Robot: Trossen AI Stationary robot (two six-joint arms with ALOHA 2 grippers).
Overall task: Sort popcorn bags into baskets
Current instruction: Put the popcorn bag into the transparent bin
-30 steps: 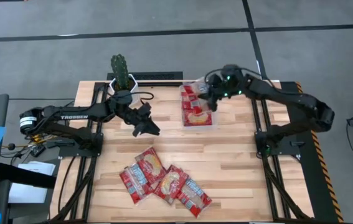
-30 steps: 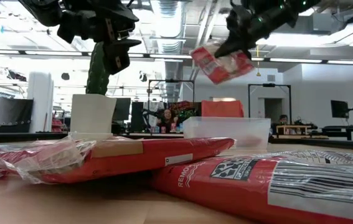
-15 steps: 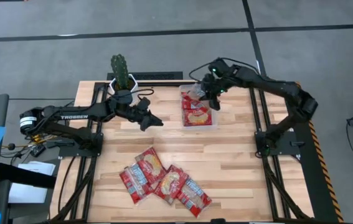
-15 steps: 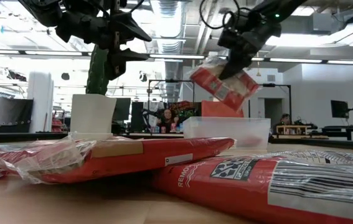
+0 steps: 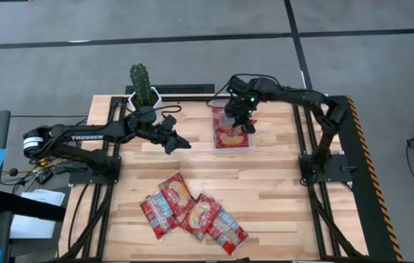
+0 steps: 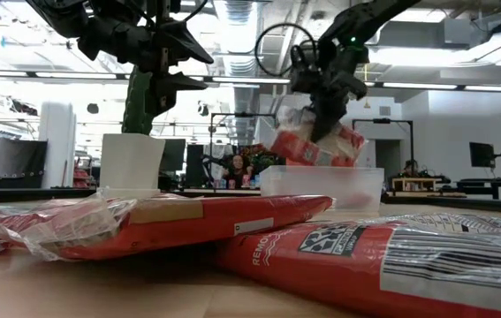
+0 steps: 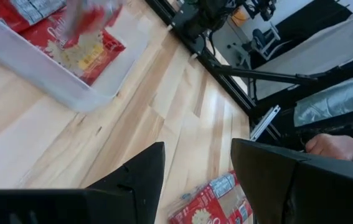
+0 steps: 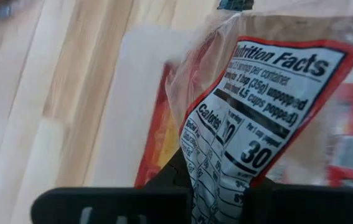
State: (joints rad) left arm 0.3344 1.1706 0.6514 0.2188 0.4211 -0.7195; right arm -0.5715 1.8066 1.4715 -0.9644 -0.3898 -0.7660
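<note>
My right gripper (image 5: 240,121) hangs over the clear basket (image 5: 251,145) at the table's far middle, shut on a red popcorn bag (image 6: 314,147) whose white nutrition panel (image 8: 257,124) faces the wrist camera. More red bags (image 5: 228,136) lie flat inside the basket. Several popcorn bags (image 5: 192,213) lie in a loose overlapping pile near the table's front edge. My left gripper (image 5: 179,142) stands open in the air left of the basket, with nothing between its fingers (image 7: 136,180). My right gripper pinches the bag's crinkled wrapper edge (image 8: 195,163) between its two fingers, which slant steeply down from above. The bag hangs tilted below the fingers over the basket (image 6: 321,190), its lower edge about level with the rim; whether it touches the basket I cannot tell.
A cactus in a white pot (image 5: 142,89) stands at the far left, just behind my left arm. Bare wood lies between the basket and the pile of bags. In the left wrist view a person's hand (image 7: 335,148) shows beyond the table.
My right gripper has moved down over the basket, tipping from nearly level to steeply downward and rolling. The bag it holds has sunk to about the basket's rim. My left gripper has turned a little in place.
</note>
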